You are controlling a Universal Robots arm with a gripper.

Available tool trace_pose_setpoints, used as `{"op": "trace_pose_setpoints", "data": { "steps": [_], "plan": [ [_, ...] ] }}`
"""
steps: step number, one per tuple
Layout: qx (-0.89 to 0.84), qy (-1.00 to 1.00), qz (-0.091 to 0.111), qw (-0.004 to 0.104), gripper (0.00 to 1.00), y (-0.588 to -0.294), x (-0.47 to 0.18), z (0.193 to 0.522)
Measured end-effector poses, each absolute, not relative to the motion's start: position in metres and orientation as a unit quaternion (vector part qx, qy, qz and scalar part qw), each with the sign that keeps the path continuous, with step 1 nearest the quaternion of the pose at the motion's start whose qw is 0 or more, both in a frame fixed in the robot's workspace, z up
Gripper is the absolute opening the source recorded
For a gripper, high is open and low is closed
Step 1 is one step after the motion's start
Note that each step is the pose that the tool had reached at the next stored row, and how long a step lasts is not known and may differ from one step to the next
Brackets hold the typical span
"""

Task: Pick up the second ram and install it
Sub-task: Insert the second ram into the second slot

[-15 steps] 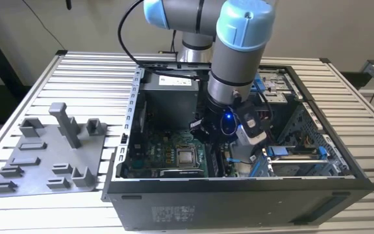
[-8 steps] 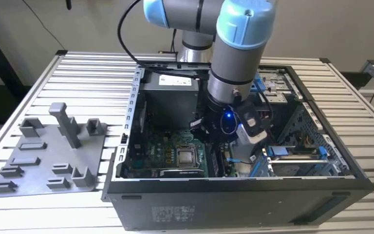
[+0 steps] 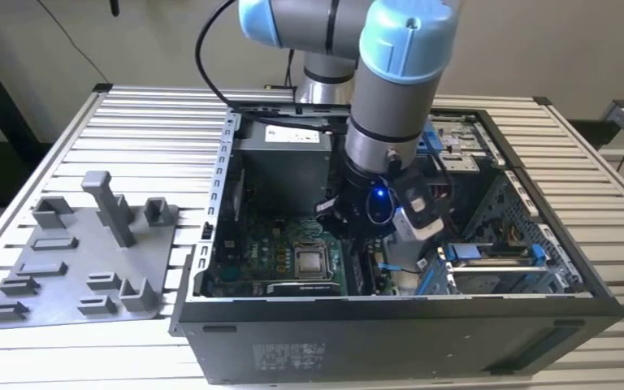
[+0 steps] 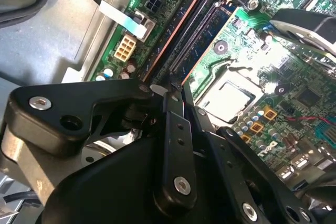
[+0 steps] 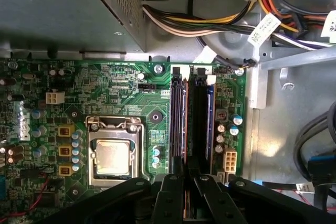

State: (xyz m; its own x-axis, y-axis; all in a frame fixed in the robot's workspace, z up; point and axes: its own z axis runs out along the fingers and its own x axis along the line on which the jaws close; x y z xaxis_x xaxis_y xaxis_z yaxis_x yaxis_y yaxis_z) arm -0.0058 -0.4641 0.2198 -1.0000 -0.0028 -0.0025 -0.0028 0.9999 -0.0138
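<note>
Sitting inside the computer case (image 3: 572, 276), the pincer (image 5: 185, 178) meets the motherboard slots (image 5: 190, 114).

Exterior view overlooks the open case (image 3: 399, 309); both wrist views closely share its motherboard (image 5: 121, 93).

1. The second ram (image 5: 185, 129) was a long, thin, dark stick, seen edge-on with a coppery edge (image 4: 173, 32).
2. It stood on edge along a motherboard slot, pinched near its middle in my gripper (image 5: 186, 177).
</note>
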Motion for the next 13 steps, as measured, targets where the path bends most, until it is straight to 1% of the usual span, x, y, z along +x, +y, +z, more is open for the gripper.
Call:
{"op": "trace_pose_setpoints", "data": {
  "steps": [13],
  "plan": [
    [-0.001, 1.000, -0.006, 0.001, 0.14, -0.4631, -0.0077, 0.2128]
  ]
}}
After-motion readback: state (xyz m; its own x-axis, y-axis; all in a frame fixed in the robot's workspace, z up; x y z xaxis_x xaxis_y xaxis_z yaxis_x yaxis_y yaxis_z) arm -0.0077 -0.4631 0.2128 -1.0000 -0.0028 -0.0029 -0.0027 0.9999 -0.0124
